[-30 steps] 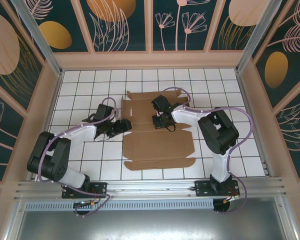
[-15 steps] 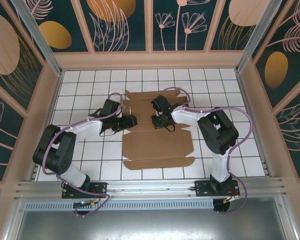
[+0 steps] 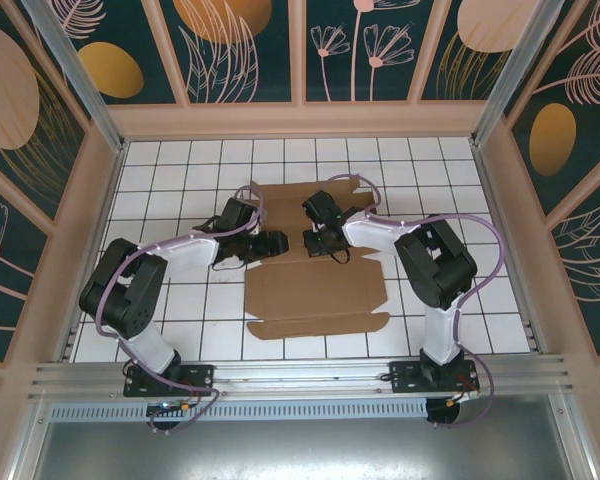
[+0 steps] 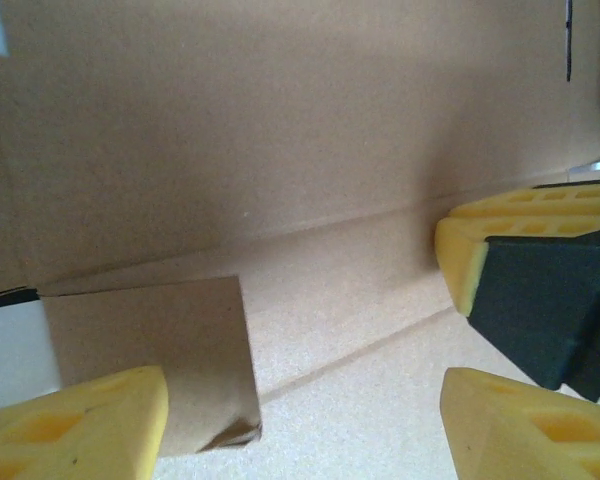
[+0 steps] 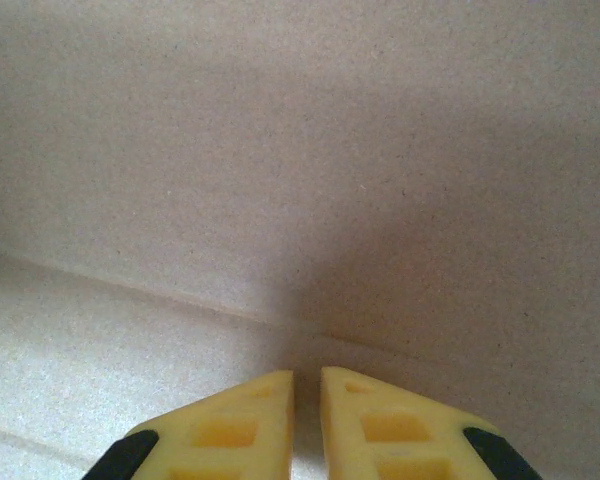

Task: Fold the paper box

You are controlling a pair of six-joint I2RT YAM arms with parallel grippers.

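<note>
Left fingers (image 4: 80, 425) stand wide apart over the flat brown cardboard box sheet (image 4: 280, 130), gripping nothing. Right fingers (image 5: 370, 425), nearly closed and empty, point at its crease (image 5: 130, 290).

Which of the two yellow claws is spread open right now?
The left gripper: its yellow fingers stand wide apart over the paper box. The right gripper has its fingers almost touching.
</note>
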